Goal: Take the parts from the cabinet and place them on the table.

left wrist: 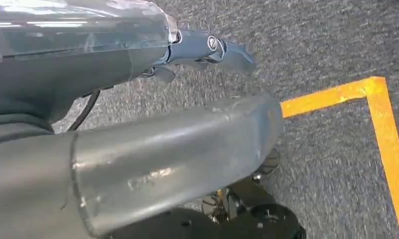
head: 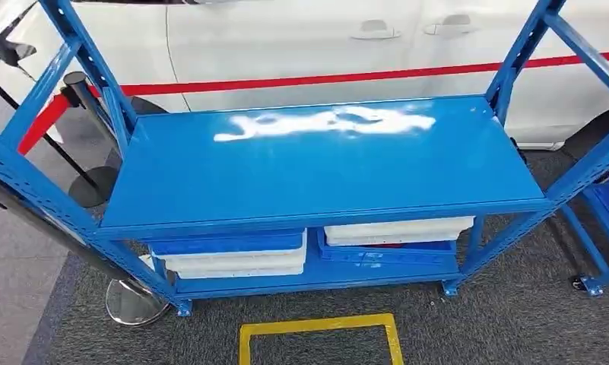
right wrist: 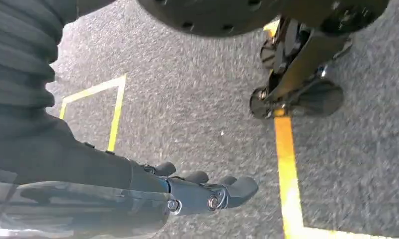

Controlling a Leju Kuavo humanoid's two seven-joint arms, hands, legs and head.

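Carpet [head: 514, 319], blue rack [head: 316, 163] ahead | bins [head: 236, 255] on low shelf (parts likely inside) | left hand [left wrist: 207, 50], right hand [right wrist: 207, 191] hang empty, fingers loosely apart

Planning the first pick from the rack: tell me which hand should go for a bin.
Neither clearly: left hand and right hand both hang empty over grey carpet. White plastic bins sit on both sides of the blue metal rack's lower shelf.

Two stacks of trays [head: 233, 255] sit side by side on the rack [head: 324, 163]'s lower shelf.
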